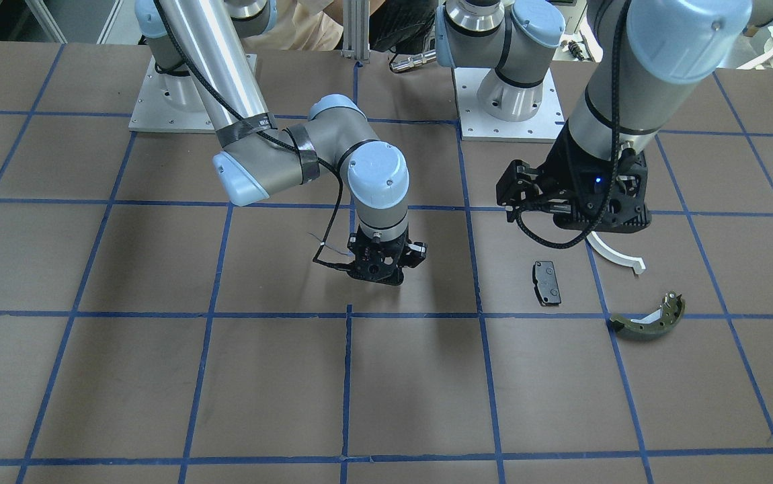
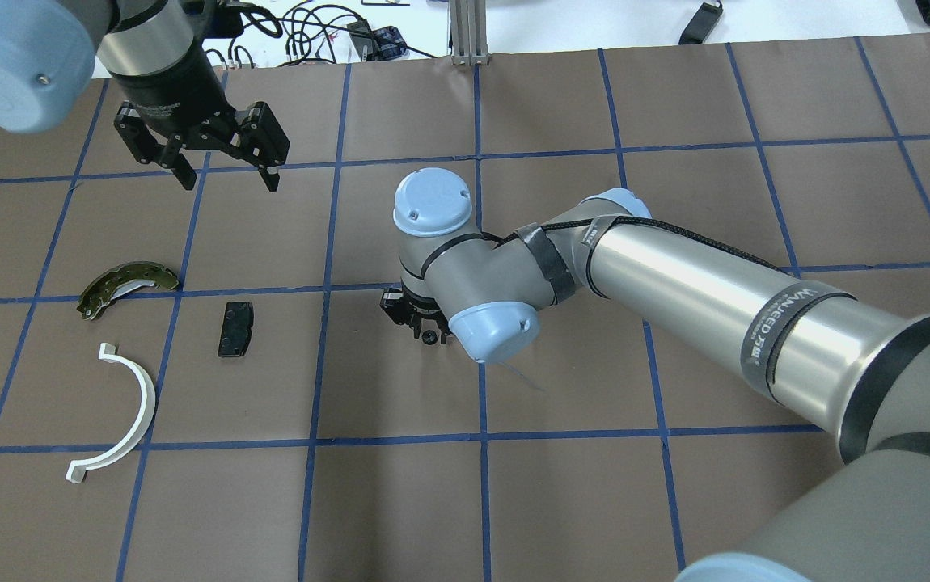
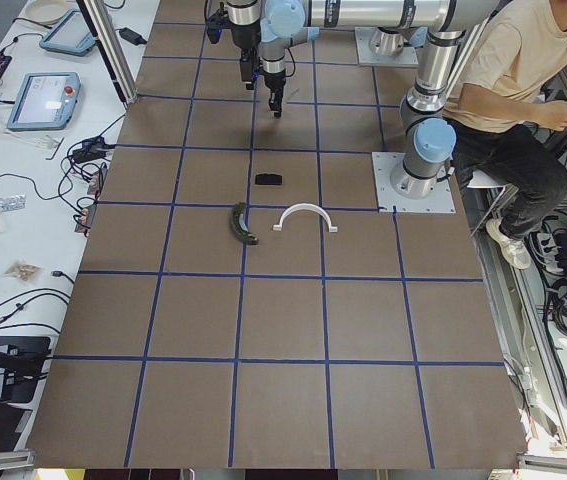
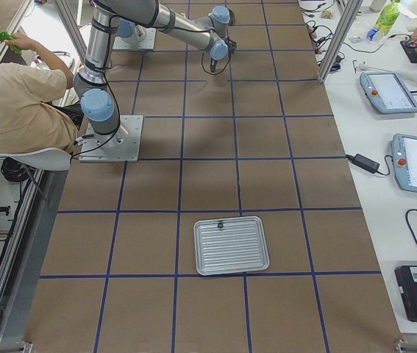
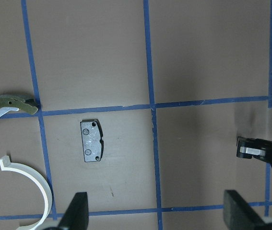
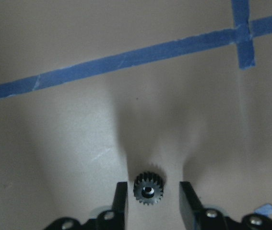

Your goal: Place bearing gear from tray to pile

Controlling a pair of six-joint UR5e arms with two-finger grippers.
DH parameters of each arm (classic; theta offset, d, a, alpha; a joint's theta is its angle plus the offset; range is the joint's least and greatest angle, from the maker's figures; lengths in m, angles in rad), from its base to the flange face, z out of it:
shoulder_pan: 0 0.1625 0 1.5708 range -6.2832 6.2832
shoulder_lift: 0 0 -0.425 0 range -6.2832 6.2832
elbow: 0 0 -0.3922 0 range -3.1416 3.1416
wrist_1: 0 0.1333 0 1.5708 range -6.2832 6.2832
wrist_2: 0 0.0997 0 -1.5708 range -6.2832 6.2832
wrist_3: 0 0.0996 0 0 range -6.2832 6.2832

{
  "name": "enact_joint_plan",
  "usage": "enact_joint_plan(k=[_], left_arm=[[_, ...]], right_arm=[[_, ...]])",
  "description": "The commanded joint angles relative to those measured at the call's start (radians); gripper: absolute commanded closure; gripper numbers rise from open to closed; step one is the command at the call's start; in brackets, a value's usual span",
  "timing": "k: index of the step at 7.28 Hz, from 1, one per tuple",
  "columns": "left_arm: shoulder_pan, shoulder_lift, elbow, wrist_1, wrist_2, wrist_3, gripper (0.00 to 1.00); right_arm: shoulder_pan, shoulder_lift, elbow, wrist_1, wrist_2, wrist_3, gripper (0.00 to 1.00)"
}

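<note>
"Black bearing gear (image 6: 148, 188): where does it sit?"

"Flat on the brown table (image 2: 562, 501), bore upward, between the fingers of the right gripper (image 6: 153, 190). That gripper is down low, and its jaws stand narrowly apart with a gap on either side of the teeth (one gap wider than the other), so the gear is not clamped."

"And the tray (image 4: 232, 245)?"

"Well apart from the gear, near the table's end on the robot's right."

"How close is the pile?"

"One blue tape line (image 2: 323, 323) runs between the right gripper and the small black pad (image 2: 235, 329). Past the pad lie the olive-green brake shoe (image 2: 127, 283) and the white half-ring (image 2: 141, 396), and none of the three touches another."

"The left gripper (image 2: 230, 183)?"

"Spread wide with nothing in it, raised above the table beside the pile."
</note>
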Motion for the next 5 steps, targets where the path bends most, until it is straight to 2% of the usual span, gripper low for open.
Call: enact_joint_plan(k=[1, 3, 5], left_arm=[[0.0, -0.032, -0.054, 0.014, -0.003, -0.007, 0.0], [-0.012, -0.049, -0.126, 0.04, -0.004, -0.024, 0.0], [-0.073, -0.072, -0.253, 0.24, -0.019, -0.158, 0.0]], right_arm=[[-0.057, -0.055, -0.002, 0.021, -0.008, -0.066, 0.0], [-0.203, -0.156, 0.004, 0.125, -0.007, -0.249, 0.0], [-0.388, -0.228, 0.004, 0.258, -0.008, -0.487, 0.0]])
